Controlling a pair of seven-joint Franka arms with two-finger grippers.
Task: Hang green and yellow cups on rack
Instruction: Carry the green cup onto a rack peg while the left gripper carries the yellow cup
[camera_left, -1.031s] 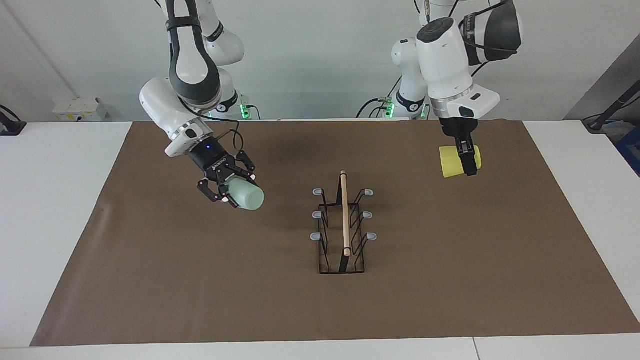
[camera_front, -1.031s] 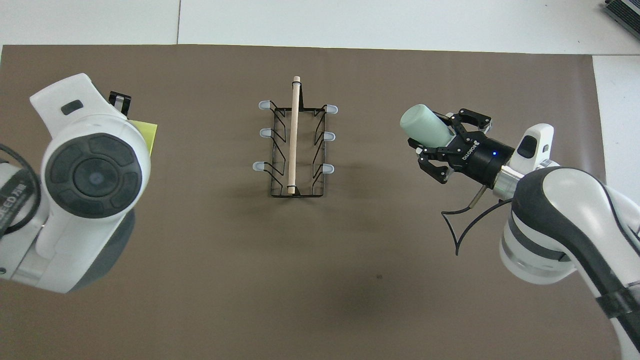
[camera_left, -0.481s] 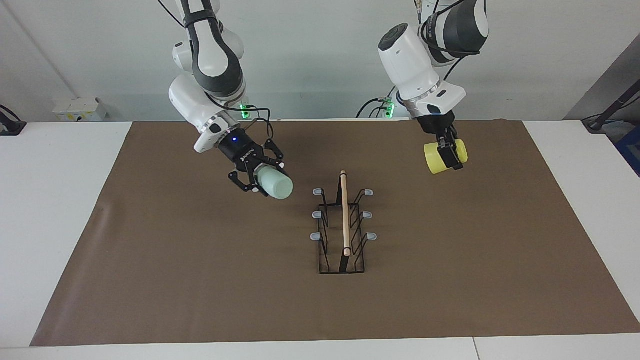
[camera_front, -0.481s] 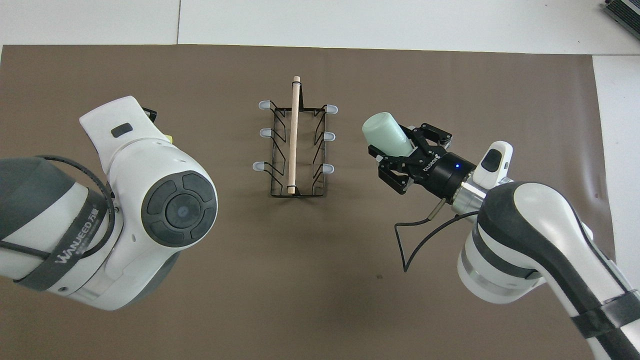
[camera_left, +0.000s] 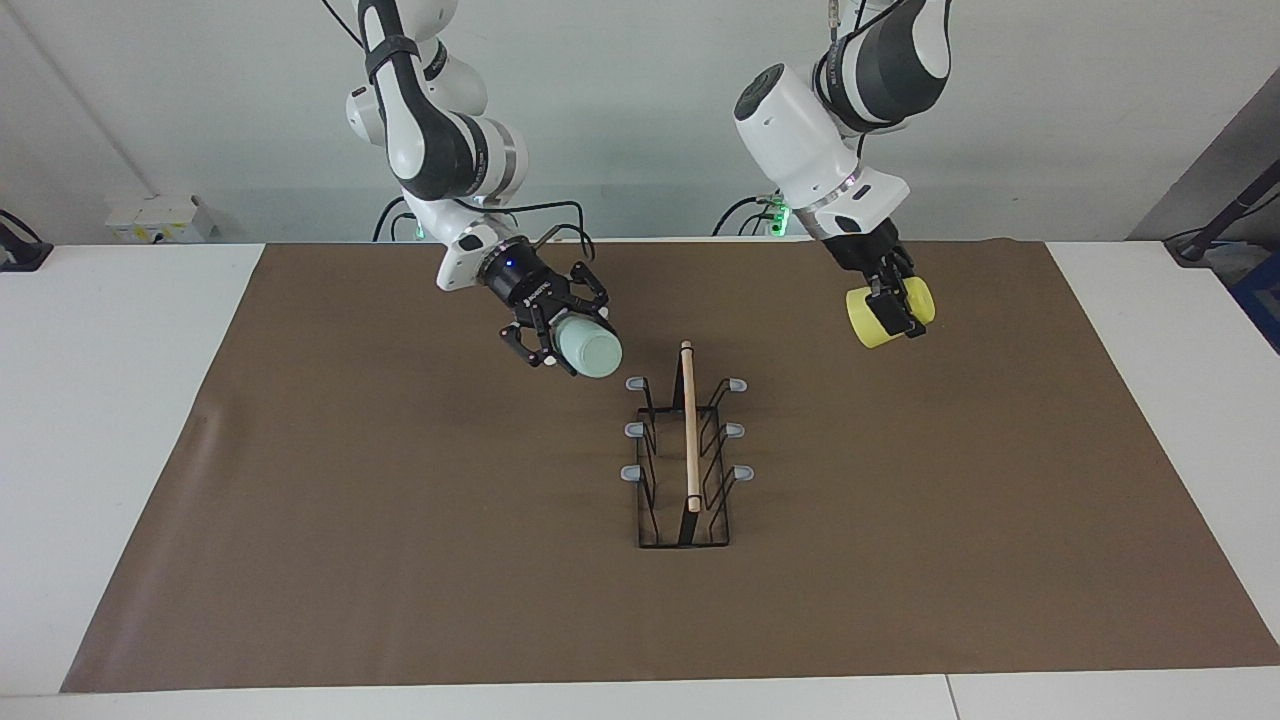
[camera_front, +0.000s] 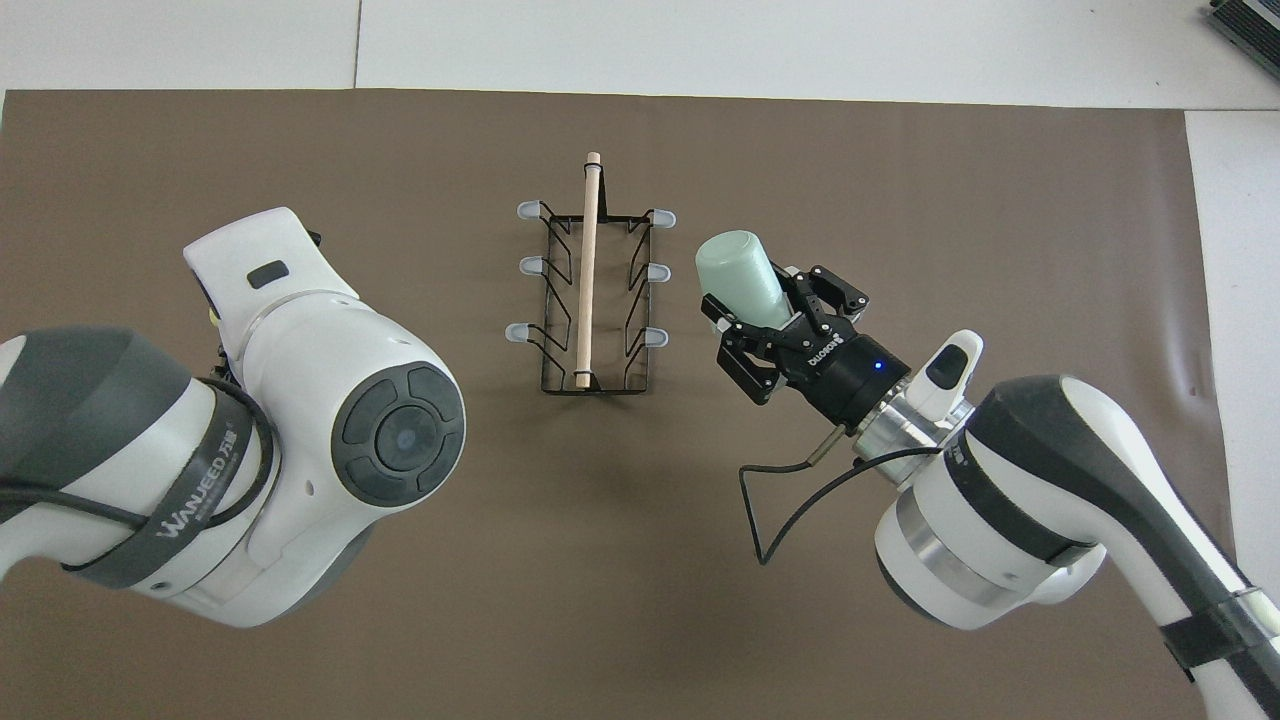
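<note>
The right claw (camera_left: 562, 338), clamped on the green cup (camera_left: 588, 350), is shifting from over the open mat toward the rack (camera_left: 686, 450); the cup is now hanging in the air close beside the rack's prongs on the right arm's side, where a second ago it was well apart from them. In the overhead view the green cup (camera_front: 740, 278) is now lying just beside the capped prongs. The left claw (camera_left: 893, 303), gripping the yellow cup (camera_left: 872, 320), is barely moving, and the cup is still roughly level. In the overhead view the left arm's body is now hiding that cup.
</note>
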